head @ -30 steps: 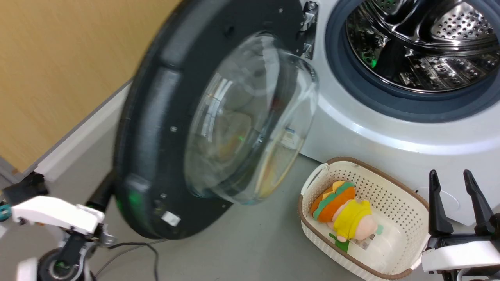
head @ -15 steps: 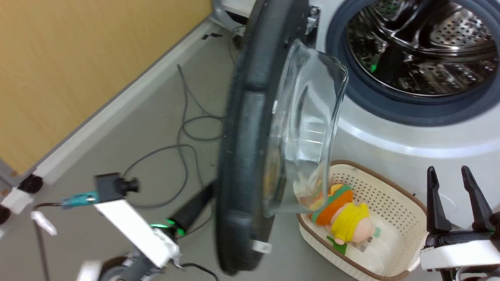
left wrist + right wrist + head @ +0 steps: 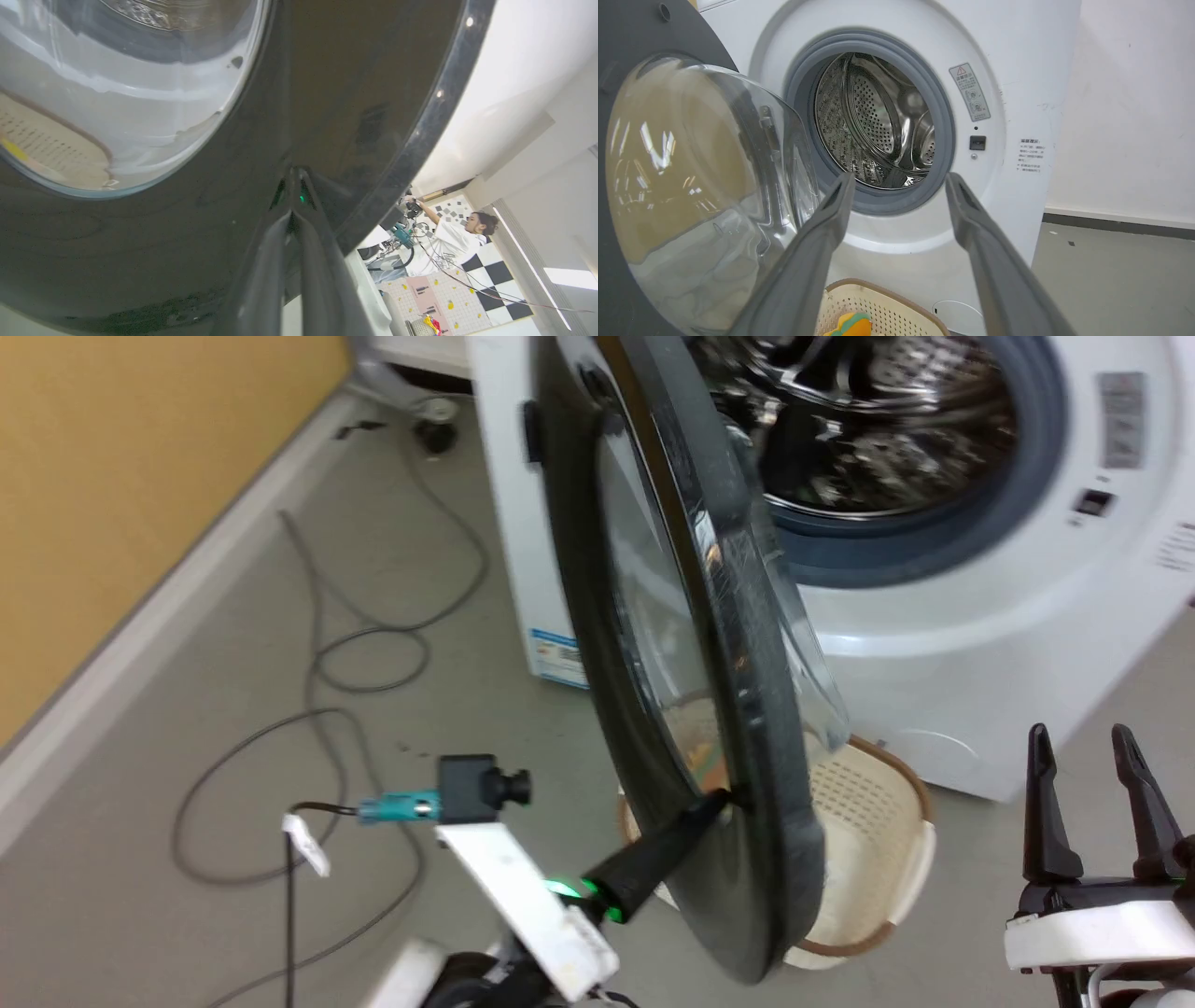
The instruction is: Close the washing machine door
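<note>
The washing machine door (image 3: 728, 644) stands half open, nearly edge-on in the head view, its glass bowl facing the drum (image 3: 868, 429) of the white washing machine (image 3: 934, 644). My left gripper (image 3: 719, 800) is shut, and its tips press on the door's glossy black outer face (image 3: 327, 93) near the lower rim. In the left wrist view the left gripper (image 3: 295, 173) touches the black surface. My right gripper (image 3: 1083, 742) hangs open at the lower right, holding nothing. Between the open right gripper (image 3: 899, 179) the drum (image 3: 878, 126) shows, with the door's bowl (image 3: 691, 163) to the left.
A cream basket (image 3: 878, 803) sits on the floor in front of the machine, partly behind the door, with a plush toy (image 3: 847, 324) in it. Loose cables (image 3: 355, 663) lie on the grey floor along the wood-coloured wall (image 3: 112, 476). A person (image 3: 458, 233) shows past the door's edge.
The door has swung from wide open toward the machine, now showing its outer face. My left gripper has come up against that face. The head camera has turned.
</note>
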